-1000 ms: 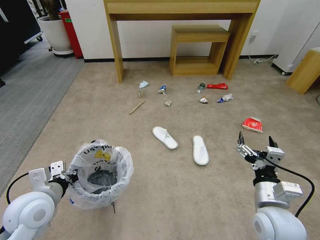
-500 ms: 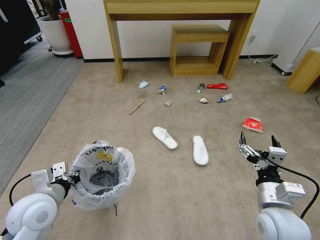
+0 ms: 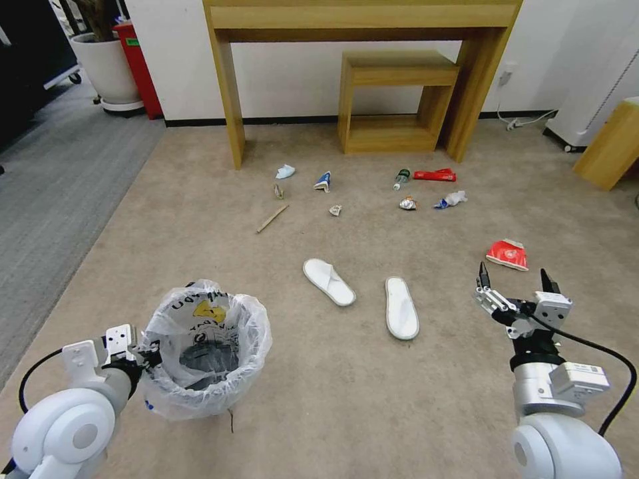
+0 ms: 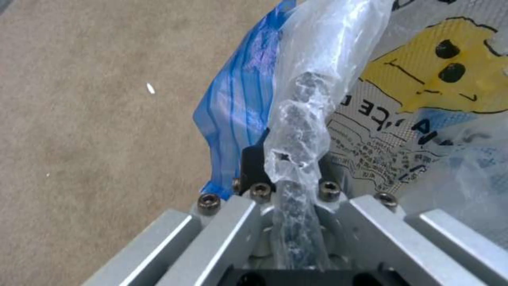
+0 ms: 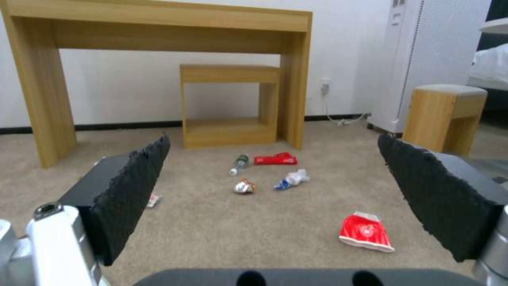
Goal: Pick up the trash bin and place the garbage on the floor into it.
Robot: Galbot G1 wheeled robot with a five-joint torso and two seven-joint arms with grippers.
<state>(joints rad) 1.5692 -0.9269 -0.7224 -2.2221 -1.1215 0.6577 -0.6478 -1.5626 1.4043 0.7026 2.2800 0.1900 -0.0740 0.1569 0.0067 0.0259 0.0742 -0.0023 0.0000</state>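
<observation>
Beige carpeted floor (image 3: 373, 399) fills most of the head view, bordered by grey ribbed carpet (image 3: 46, 193) at left. A wooden desk (image 3: 359, 20) and a low wooden shelf (image 3: 393, 100) stand against the white wall at upper centre. The left gripper (image 3: 141, 352), lower left, is clamped on the bagged rim of the trash bin (image 3: 206, 349). The right gripper (image 3: 514, 283), lower right, is spread wide and empty. Two white slippers (image 3: 329, 281) lie at centre; a crushed red-white cup (image 3: 508, 254) lies at right; smaller litter lies scattered before the desk.

Black lettering on the trash bin (image 3: 206, 352) liner bag (image 4: 402, 131) is too crinkled to read.
</observation>
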